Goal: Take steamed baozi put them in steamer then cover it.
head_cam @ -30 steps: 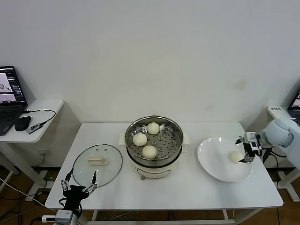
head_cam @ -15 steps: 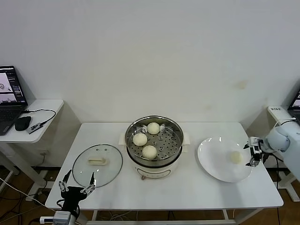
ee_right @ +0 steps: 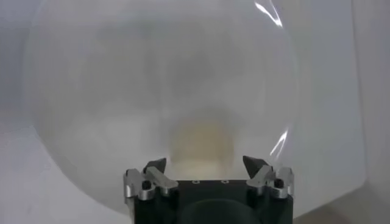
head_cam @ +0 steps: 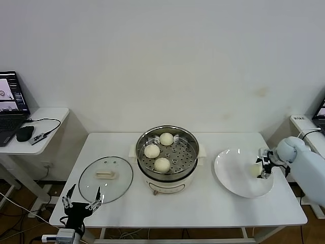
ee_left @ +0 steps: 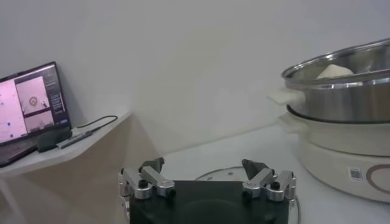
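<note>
One baozi lies just ahead of the right gripper, on the white plate; the fingers stand apart either side of it, gripping nothing yet. A good grasp likely means centring the bun between them and closing softly, since dough dents. Beyond, three baozi sit in the steamer. Farther off, the left gripper waits with fingers spread just short of the cover on the bench.
</note>
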You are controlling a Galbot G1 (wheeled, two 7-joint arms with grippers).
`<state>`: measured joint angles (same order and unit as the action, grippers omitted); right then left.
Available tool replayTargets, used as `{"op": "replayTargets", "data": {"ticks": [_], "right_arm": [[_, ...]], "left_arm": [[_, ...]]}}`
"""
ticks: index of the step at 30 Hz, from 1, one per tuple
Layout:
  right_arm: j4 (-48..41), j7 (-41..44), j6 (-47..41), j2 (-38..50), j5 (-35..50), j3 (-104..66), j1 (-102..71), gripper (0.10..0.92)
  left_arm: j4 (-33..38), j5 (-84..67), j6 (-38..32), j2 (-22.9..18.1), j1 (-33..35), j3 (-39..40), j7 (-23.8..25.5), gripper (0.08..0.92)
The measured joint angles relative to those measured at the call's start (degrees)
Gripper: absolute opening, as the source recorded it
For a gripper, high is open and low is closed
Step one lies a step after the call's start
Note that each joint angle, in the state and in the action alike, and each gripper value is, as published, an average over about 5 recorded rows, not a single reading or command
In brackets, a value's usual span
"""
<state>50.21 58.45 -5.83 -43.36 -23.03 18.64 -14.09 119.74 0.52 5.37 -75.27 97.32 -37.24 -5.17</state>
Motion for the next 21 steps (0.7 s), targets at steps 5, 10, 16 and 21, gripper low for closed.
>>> {"op": "replayTargets", "data": {"ticks": [5,10,16,21], "right_arm": [[-0.6,0.4,-0.1,-0.4,-0.5,-0.2,0.3,0.624],[-0.7,1.0,-0.2,-0.3,-0.3,-0.1,0.8,0.596],[0.7,2.0,-0.9,0.8,1.0,1.1,2.2,0.586],[3.6,2.6,-2.3,3.2,3.7,4.2,5.0,0.585]], "left_arm": [[-0.3,-0.1,0.0,0.0,-0.1,-0.2,0.0,0.823],[-0.3,-0.2,0.0,0.1,-0.2,-0.3,0.0,0.823],[0.0,-0.2,0.0,0.1,0.0,-0.5,0.0,0.823],[0.3,-0.2,0.0,0.2,-0.2,-0.5,0.0,0.823]]}}
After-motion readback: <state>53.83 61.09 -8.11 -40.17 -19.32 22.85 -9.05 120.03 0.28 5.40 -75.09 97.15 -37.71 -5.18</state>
